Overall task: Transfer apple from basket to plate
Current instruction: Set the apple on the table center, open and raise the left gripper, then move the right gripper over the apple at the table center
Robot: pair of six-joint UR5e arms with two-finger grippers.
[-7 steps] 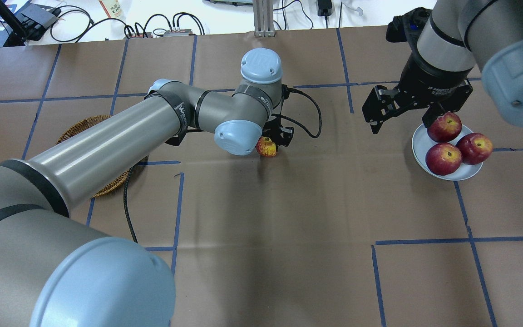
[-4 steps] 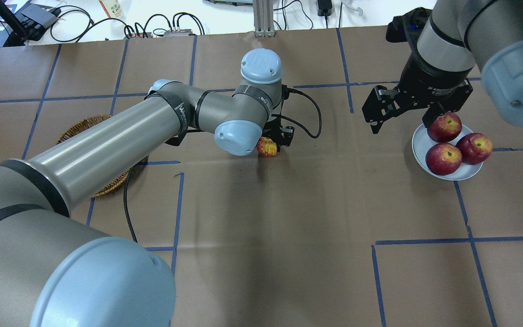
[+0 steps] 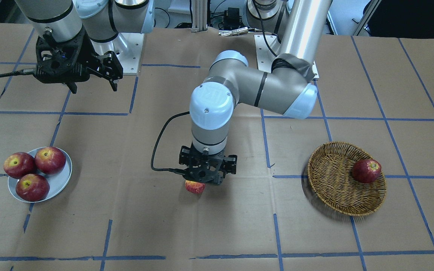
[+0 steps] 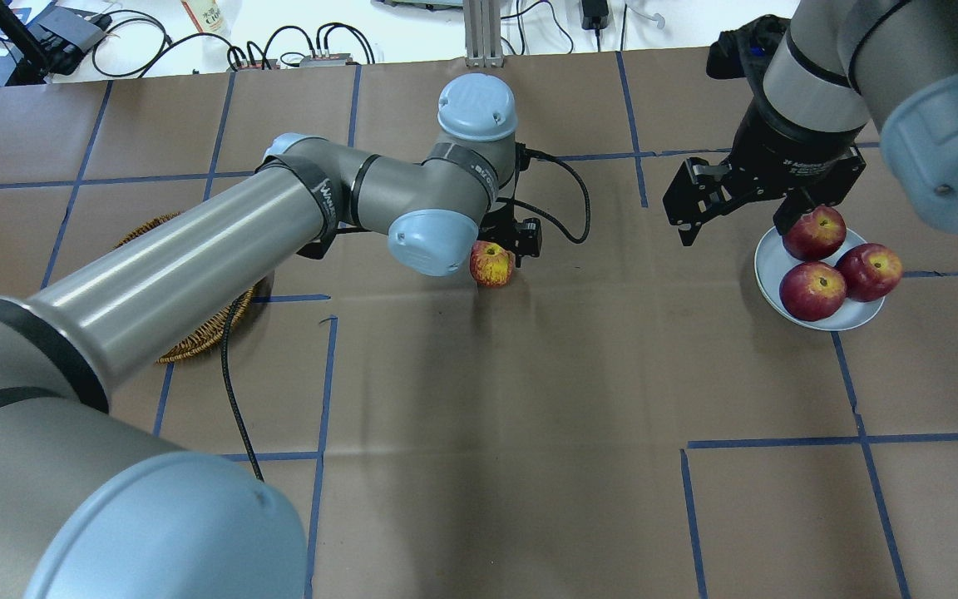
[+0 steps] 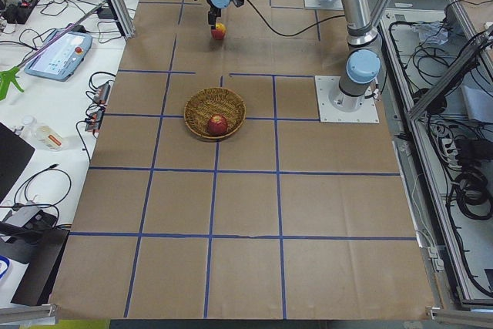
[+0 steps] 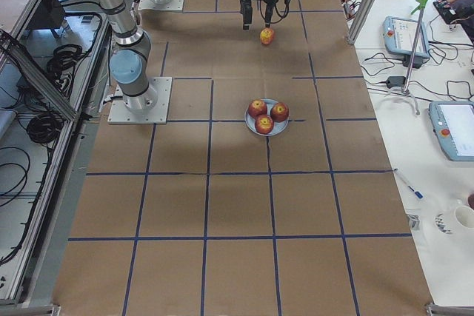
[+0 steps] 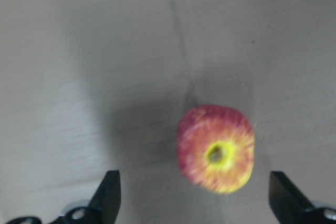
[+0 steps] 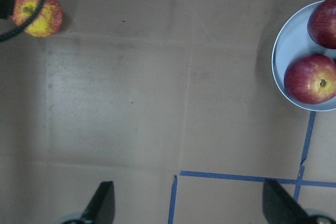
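The pale red-and-yellow apple (image 4: 491, 264) lies on the brown table near the middle, also in the front view (image 3: 195, 186) and the left wrist view (image 7: 215, 148). My left gripper (image 3: 204, 176) hangs just above it, open, with its fingers (image 7: 107, 192) spread and not touching it. The wicker basket (image 3: 333, 188) stands on my left. The blue-grey plate (image 4: 766, 266) stands on my right. My right gripper (image 4: 733, 229) is open and empty, hovering beside the plate's back left edge.
A dark red apple (image 3: 367, 170) lies in the basket. Three deep red apples (image 4: 812, 290) fill the plate. A black cable (image 3: 160, 150) loops from my left wrist. My left arm hides most of the basket in the overhead view. Blue tape lines cross the table.
My left wrist has pulled up and back from the apple, which now shows more fully and stays on the table. The right arm has not moved.
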